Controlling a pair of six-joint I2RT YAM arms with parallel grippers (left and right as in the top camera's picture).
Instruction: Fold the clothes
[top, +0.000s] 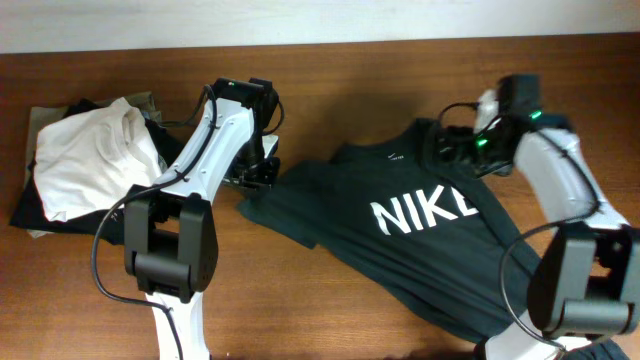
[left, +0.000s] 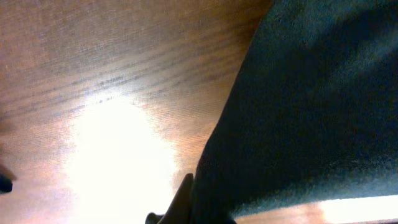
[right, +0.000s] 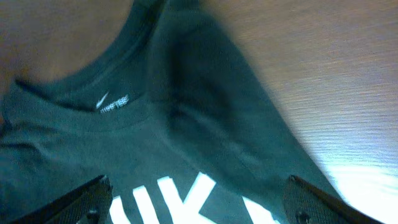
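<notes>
Our right hand hangs wide open over the NIKE T-shirt collar; our left hand sits at its sleeve, shut.

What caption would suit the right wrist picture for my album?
The right gripper, fingers spread, over the collar of a dark T-shirt on a wooden table.

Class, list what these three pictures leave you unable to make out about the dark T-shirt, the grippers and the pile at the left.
1. Overhead: the T-shirt. Its lower edge is cut off by the picture's bottom edge and hidden behind the right arm.
2. Left wrist: the lettering on the T-shirt. Dark cloth and glare fill the view.
3. Overhead: the garments under the white shirt, which covers most of them.
</notes>
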